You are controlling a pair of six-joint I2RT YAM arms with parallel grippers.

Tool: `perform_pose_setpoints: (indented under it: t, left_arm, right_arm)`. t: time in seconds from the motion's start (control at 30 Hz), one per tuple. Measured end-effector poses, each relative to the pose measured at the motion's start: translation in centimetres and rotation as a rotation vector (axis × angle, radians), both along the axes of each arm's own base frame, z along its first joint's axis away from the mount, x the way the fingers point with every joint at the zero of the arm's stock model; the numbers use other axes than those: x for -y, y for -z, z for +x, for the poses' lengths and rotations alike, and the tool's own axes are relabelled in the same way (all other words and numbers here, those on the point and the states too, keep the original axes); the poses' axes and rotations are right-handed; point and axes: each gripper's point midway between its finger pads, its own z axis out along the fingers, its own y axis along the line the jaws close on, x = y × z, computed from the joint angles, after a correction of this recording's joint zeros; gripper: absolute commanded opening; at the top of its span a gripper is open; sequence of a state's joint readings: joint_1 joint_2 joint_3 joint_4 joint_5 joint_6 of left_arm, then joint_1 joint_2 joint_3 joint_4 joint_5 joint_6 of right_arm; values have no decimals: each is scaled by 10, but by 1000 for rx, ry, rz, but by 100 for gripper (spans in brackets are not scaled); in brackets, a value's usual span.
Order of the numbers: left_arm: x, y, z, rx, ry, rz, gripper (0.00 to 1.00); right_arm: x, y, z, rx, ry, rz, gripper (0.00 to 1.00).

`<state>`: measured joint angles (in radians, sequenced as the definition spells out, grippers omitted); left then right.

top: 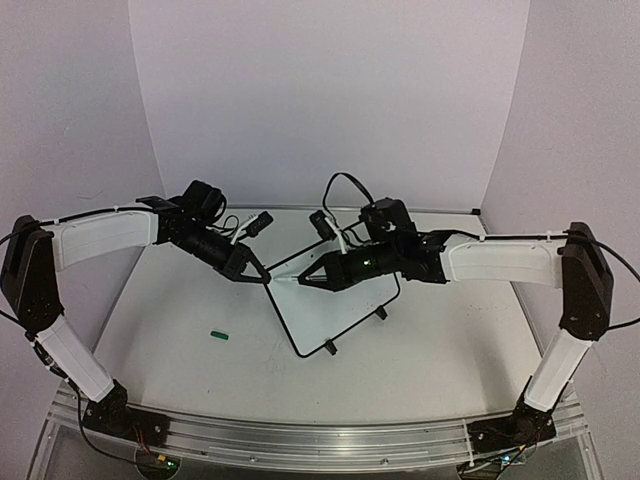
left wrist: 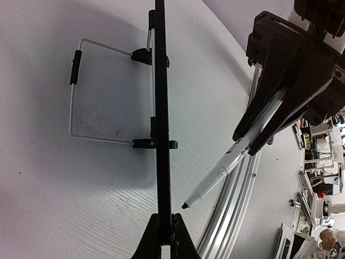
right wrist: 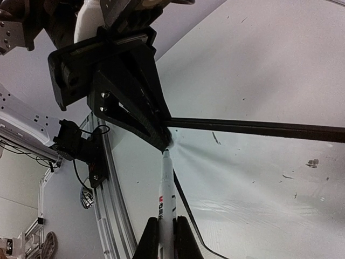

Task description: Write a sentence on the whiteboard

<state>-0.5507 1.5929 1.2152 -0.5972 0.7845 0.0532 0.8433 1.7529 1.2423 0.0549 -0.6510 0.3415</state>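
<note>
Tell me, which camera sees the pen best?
The left wrist view: most of the pen shows side-on, tip bare, held in the right gripper. The right wrist view sees it lengthwise from behind; the top view shows only a sliver.

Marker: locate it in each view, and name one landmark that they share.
Top external: the marker, centre, at the whiteboard's left corner.
Left wrist: the marker, right of centre, slanting, tip down-left.
Right wrist: the marker, bottom centre, tip upward.
Shared landmark: the whiteboard's black frame, edge-on in the left wrist view.
</note>
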Motion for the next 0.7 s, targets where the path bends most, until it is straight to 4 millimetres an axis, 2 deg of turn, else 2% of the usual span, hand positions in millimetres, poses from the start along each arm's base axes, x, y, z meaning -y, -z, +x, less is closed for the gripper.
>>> perform_pose_setpoints:
  t: [0.33, 0.57, 0.7]
  left_arm:
    - [0, 0, 0, 1, -2, 3, 0]
    - [-1, 1, 1, 4, -5, 6, 0]
    - [-1, 1, 1, 5, -7, 8, 0]
  right_arm:
    - [2, 10, 6, -7, 31, -37, 0]
    - [2, 13, 5, -8, 36, -48, 0]
    - [5, 21, 1, -23, 35, -64, 0]
